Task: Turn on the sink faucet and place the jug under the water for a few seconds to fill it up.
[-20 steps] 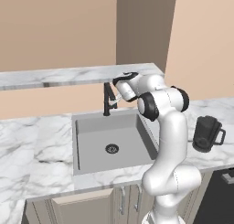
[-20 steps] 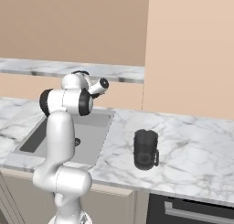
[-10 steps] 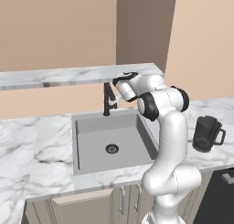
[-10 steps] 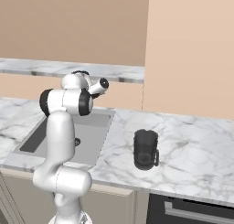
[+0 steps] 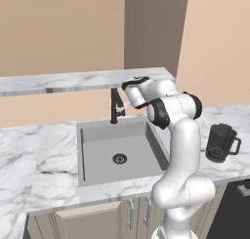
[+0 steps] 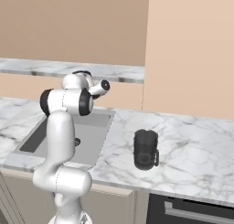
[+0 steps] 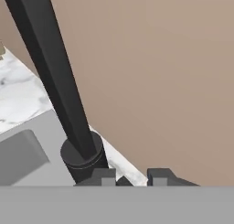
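The slim black sink faucet (image 5: pixel 114 109) stands at the back rim of the grey sink (image 5: pixel 97 138), which has a round dark drain. My gripper (image 5: pixel 124 105) reaches in from the right and sits right beside the faucet stem. In the hand view the faucet (image 7: pixel 59 81) runs from the top left down to its round base, and my gripper (image 7: pixel 132 177) shows its fingertips a narrow gap apart, with a small dark part low between them. The dark jug (image 5: pixel 219 141) stands upright on the counter right of the sink (image 6: pixel 93 127), handle to the right, away from the arm; the jug (image 6: pixel 145 147) is untouched. The water is out of view.
A raised marble ledge (image 5: pixel 73 81) runs along the wall behind the faucet. White marble counter (image 5: pixel 29 155) spreads left of the basin and on around the jug (image 6: pixel 196 150). A dark oven front (image 6: pixel 192 209) sits below the counter at the right.
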{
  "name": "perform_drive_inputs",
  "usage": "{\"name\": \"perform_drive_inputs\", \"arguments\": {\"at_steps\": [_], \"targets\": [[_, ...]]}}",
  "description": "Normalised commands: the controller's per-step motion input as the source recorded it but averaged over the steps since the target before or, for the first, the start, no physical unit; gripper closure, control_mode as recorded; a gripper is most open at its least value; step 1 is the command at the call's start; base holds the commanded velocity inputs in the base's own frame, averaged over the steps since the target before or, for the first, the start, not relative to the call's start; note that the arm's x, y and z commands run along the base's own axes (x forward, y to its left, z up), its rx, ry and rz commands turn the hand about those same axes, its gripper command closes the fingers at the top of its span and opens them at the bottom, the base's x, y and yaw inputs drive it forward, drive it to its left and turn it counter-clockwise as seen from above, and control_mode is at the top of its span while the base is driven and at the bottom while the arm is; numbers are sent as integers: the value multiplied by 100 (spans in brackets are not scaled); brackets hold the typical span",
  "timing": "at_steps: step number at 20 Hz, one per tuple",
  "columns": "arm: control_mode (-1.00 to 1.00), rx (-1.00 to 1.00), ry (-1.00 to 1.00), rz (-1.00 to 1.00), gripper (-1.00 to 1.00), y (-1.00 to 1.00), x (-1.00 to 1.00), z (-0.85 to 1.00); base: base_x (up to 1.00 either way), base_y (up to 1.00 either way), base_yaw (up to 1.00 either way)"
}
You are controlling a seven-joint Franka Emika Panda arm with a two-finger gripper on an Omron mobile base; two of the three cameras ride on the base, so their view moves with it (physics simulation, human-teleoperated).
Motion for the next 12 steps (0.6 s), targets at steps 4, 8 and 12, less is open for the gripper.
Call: {"name": "perform_drive_inputs", "arguments": {"at_steps": [4, 8, 12], "targets": [[-100, 11, 0, -9, 100, -15, 0, -22, 0, 0, 0], [-100, 14, 4, -13, 100, -27, 0, -23, 0, 0, 0], [-100, 18, 12, -19, 100, -61, 0, -28, 0, 0, 0]]}}
